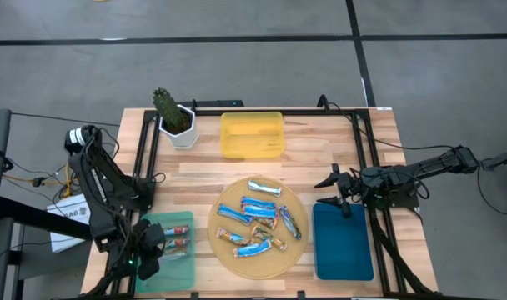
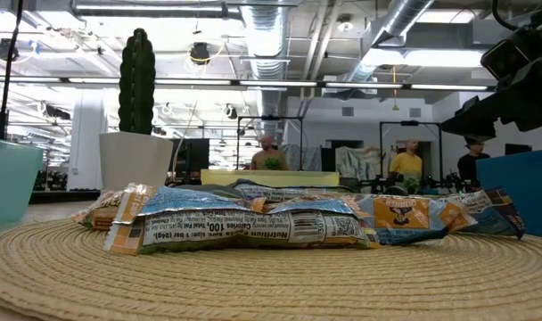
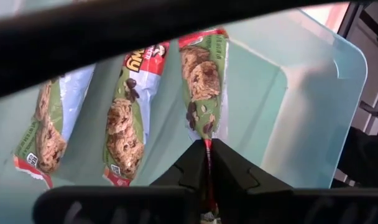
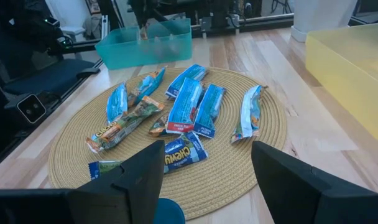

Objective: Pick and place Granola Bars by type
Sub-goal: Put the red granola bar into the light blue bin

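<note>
Several granola bars in blue-white and brownish wrappers lie on a round woven mat in the middle of the table. My left gripper hangs over the teal tray at the near left. It is shut on a bar with a green-and-white wrapper. Two more such bars lie flat on the tray's floor beside it. My right gripper waits open at the far edge of the dark blue tray, and nothing is between its fingers. My left gripper pinches the flat sealed end of the bar's wrapper between its two fingertips. The fingers slant down from above and lie along the bar, which stretches away from them over the tray's floor. Whether its far end rests on the tray, I cannot tell.
A yellow tray stands at the far middle, with a potted cactus in a white pot to its left. A dark frame runs around the table's edges. Bare wood shows between the mat and the yellow tray.
</note>
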Available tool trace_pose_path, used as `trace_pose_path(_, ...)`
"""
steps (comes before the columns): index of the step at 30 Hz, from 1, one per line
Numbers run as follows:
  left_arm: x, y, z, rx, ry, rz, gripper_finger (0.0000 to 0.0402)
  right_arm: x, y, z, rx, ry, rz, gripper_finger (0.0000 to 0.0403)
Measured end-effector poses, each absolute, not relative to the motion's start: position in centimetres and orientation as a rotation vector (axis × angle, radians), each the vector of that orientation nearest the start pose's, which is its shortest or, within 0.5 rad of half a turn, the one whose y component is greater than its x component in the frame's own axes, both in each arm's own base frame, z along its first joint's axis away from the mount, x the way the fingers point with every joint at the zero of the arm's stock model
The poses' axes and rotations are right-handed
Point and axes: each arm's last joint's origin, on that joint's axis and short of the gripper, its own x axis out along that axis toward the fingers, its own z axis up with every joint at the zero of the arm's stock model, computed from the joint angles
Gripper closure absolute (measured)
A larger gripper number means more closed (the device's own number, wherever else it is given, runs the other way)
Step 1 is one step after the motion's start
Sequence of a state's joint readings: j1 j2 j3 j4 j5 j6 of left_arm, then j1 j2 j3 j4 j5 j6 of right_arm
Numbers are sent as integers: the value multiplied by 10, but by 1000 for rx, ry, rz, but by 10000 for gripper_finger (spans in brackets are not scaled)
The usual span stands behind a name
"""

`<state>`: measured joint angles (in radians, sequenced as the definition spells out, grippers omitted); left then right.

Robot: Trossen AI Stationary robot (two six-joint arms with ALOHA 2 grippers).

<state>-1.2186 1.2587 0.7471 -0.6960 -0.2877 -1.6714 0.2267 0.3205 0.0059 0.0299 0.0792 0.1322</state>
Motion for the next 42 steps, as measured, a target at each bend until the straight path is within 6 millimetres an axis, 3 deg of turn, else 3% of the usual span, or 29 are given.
trace_pose_path(9,82,-201,198,-618,1219,113,308,111,23,141,88,291,128,168)
trace_pose_path(17,84,-197,202,-604,1218,79,299,111,23,141,88,291,127,168)
trace_pose_path(23,83,-191,215,-461,1180,-97,299,111,23,141,88,291,128,168)
trace_pose_path(33,80,-160,253,-241,997,-426,300,111,23,141,88,291,128,168)
trace_pose_path(42,80,-128,278,-231,824,-514,300,111,23,141,88,291,128,168)
